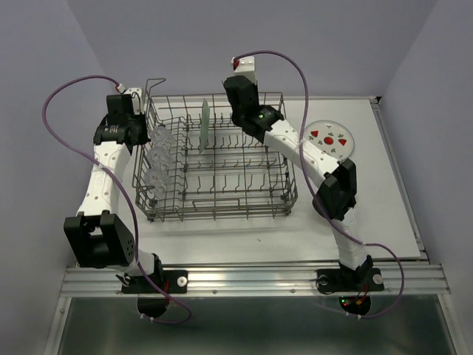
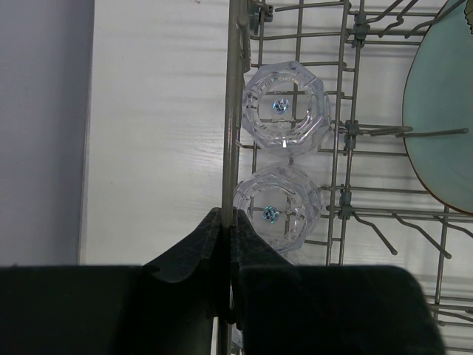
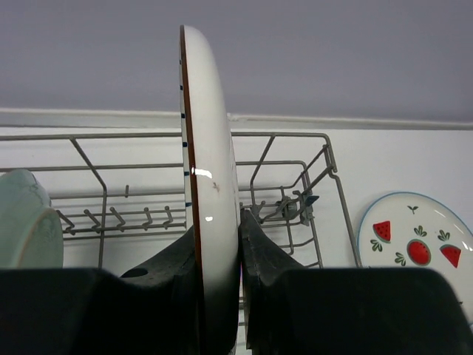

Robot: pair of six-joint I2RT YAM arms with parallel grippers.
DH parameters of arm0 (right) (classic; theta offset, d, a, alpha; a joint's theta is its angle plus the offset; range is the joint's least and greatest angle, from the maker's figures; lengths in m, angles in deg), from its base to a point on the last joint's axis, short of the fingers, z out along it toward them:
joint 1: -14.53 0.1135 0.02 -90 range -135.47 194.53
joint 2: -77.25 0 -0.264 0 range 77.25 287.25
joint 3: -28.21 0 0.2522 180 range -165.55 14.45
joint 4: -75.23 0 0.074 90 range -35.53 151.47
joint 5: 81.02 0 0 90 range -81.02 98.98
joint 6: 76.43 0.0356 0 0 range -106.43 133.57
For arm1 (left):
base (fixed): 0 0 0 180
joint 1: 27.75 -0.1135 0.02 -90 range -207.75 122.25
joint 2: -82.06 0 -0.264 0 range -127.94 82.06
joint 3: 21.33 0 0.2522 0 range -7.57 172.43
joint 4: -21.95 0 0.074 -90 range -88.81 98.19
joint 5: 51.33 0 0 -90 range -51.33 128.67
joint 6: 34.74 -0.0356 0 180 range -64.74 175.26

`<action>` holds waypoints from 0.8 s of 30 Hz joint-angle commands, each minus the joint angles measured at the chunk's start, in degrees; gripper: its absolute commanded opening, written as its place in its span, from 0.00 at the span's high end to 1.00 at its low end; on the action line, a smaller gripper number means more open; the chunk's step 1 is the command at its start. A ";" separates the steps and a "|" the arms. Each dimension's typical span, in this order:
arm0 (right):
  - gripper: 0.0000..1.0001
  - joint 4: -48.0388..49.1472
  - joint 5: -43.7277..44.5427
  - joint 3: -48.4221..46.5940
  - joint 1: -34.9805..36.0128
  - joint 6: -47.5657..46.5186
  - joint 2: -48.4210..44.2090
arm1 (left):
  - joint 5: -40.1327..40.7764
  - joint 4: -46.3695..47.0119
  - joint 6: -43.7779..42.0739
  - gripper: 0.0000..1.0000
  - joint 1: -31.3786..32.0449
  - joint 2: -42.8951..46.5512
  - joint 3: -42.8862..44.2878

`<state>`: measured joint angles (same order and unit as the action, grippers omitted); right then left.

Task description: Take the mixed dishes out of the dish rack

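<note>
- Dish rack is holding an upright pale green plate and clear glasses along its left side.
- Left gripper is pinching its left rim wire.
- Right gripper is clamping an upright white plate at its far side.

Inspector: Top view?
Technician: High at the near edge, angled down over the whole bench and dish rack.
Inspector: Wrists?
Technician: Both close. Left looks straight down its left rim, right level across its far side. All share the rack.
</note>
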<state>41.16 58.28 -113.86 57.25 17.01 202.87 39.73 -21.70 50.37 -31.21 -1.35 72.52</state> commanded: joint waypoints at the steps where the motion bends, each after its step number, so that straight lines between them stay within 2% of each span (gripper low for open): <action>1: 0.99 7.75 0.72 -2.58 -1.15 3.05 -11.62 | 3.95 1.85 0.75 1.00 -0.93 -2.63 0.41; 4: 0.99 7.57 -2.53 0.95 -3.78 7.00 -16.36 | 3.95 1.76 0.93 1.00 -0.93 -2.54 0.59; 7: 0.99 7.14 -10.69 7.01 -9.13 12.98 -21.98 | 3.86 1.76 1.11 1.00 -0.93 -2.45 0.59; 8: 0.99 6.96 -17.07 10.42 -11.15 14.91 -23.48 | 3.86 1.85 1.19 1.00 -0.93 -2.45 0.68; 9: 0.99 6.96 -20.44 12.02 -15.87 18.58 -26.37 | 3.60 1.85 1.37 1.00 -0.93 -2.28 0.68; 11: 0.99 6.96 -29.90 15.01 -20.72 21.42 -28.76 | 3.42 2.11 1.46 1.00 -0.93 -2.28 0.76; 15: 0.99 7.83 -40.22 23.87 -34.58 26.42 -34.11 | 3.95 1.77 1.90 1.00 -0.93 -2.80 1.12; 22: 0.99 13.36 -66.03 38.54 -54.20 31.45 -37.82 | 3.95 1.32 2.86 1.00 -0.93 -3.24 2.26; 24: 0.99 16.70 -69.06 41.98 -57.38 32.06 -37.82 | 3.51 1.32 3.30 1.00 -0.93 -3.24 2.35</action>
<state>44.65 6.18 -75.29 4.47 44.18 169.12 39.78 -22.29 51.12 -31.21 -2.31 73.79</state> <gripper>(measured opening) 0.231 0.178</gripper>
